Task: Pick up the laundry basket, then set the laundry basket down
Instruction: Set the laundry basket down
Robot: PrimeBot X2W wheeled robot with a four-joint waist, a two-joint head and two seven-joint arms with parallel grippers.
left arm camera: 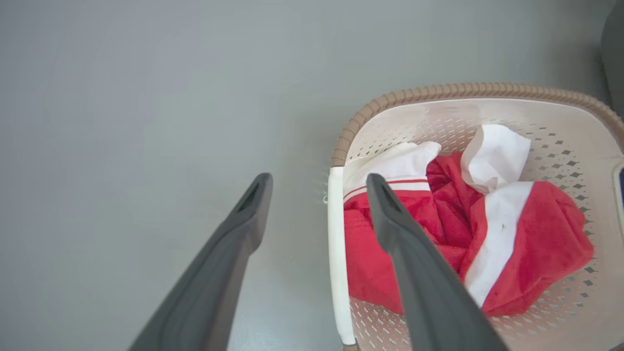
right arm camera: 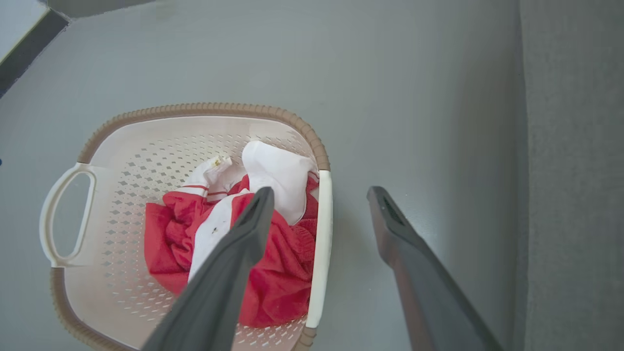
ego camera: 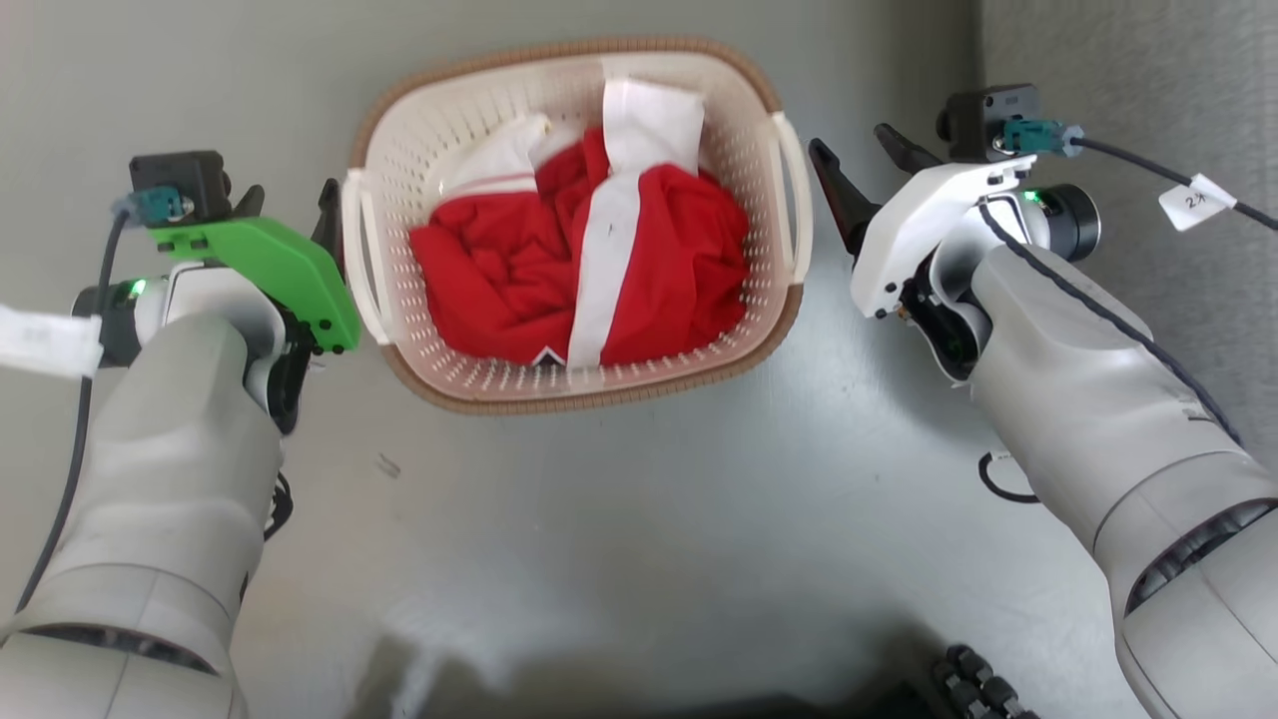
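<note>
Left gripper (ego camera: 290, 195), right gripper (ego camera: 851, 140) beside laundry basket (ego camera: 559, 50)

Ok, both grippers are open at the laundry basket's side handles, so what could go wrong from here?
1. The inner fingers of the left gripper and right gripper are just outside the basket that holds the red and white garment. Closing them inside it may pinch cloth against a handle and weaken the grip.
2. The laundry basket would hang from the thin left handle and right handle. An uneven lift could tilt it and spill the garment.
</note>
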